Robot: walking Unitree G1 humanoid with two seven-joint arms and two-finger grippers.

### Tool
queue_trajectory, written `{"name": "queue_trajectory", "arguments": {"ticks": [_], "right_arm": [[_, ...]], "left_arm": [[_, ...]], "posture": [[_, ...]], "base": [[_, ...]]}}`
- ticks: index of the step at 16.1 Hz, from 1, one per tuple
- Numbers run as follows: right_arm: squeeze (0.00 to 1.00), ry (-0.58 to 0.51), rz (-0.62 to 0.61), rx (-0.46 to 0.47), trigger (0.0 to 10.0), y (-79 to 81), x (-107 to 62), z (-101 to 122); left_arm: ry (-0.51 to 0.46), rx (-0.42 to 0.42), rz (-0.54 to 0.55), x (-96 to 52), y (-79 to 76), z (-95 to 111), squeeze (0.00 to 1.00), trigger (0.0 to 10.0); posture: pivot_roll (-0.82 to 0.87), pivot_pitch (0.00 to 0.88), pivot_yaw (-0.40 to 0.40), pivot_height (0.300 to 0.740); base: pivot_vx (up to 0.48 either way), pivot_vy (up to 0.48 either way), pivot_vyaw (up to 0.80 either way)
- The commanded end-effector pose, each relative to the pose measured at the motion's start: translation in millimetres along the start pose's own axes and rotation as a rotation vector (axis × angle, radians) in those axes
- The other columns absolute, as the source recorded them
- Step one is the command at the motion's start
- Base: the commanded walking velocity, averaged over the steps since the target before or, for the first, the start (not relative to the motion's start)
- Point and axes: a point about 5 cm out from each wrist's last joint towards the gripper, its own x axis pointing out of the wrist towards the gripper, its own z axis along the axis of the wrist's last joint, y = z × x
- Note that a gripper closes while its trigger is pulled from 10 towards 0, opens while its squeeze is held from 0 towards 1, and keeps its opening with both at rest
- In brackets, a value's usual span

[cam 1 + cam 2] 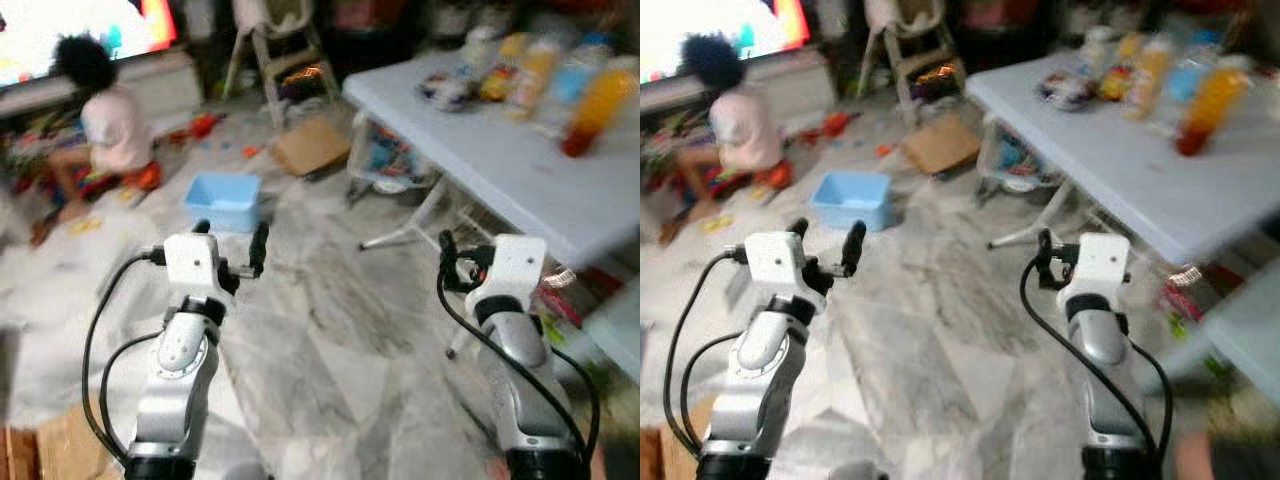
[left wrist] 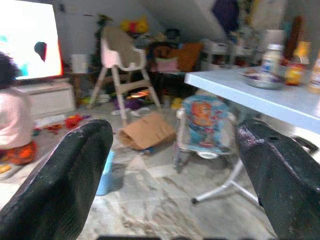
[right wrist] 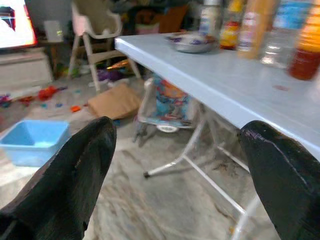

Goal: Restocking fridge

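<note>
Several bottles stand on a white folding table (image 1: 520, 170) at the right, among them an orange juice bottle (image 1: 598, 105) and a yellow one (image 1: 530, 75), beside a metal bowl (image 1: 447, 92). My left gripper (image 1: 230, 238) hovers open over the marble floor, left of the table, with nothing between its fingers (image 2: 75, 175). My right gripper (image 3: 180, 127) is raised near the table's front edge, also open and empty; its fingers (image 3: 75, 175) stand wide apart. In the right wrist view the bottles (image 3: 252, 25) line the tabletop ahead.
A person (image 1: 105, 125) sits on the floor at the far left before a bright TV (image 1: 70, 30). A blue tub (image 1: 224, 200), flat cardboard (image 1: 310, 147), a high chair (image 1: 280, 40) and scattered toys lie ahead. A baby bouncer (image 1: 395, 160) sits under the table.
</note>
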Motion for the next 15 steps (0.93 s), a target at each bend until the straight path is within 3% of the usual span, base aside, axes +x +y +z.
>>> {"name": "queue_trajectory", "arguments": {"ticks": [1,3,9,12,15], "right_arm": [[0.0,-0.022,0.022,-0.006,10.0,5.1,2.3,6.6],[0.0,-0.023,0.023,-0.005,10.0,5.4,2.4,6.5],[0.0,-0.027,0.03,-0.019,10.0,6.7,5.8,8.8],[0.0,-0.027,0.019,-0.019,10.0,4.1,2.2,8.1],[0.0,-0.027,0.015,-0.016,10.0,3.2,-1.0,7.9]], "left_arm": [[-0.007,0.003,0.006,1.2,2.5,2.4,0.0,10.0],[-0.006,0.001,0.009,0.9,3.2,2.3,0.0,10.0],[-0.006,-0.007,0.016,0.0,8.1,5.6,0.0,10.0],[-0.025,0.003,0.089,-11.7,22.2,8.4,0.0,10.0],[-0.033,0.021,0.113,-14.4,25.1,10.1,0.0,10.0]], "posture": [[0.01,0.0,-0.009,0.74],[0.01,0.0,-0.01,0.74],[0.03,0.0,-0.016,0.74],[0.03,0.0,-0.018,0.74],[0.03,0.0,-0.023,0.74]], "base": [[0.48,0.0,0.0],[0.48,0.0,0.0],[0.0,0.0,0.0],[0.0,0.0,0.0],[0.0,0.0,0.0]]}}
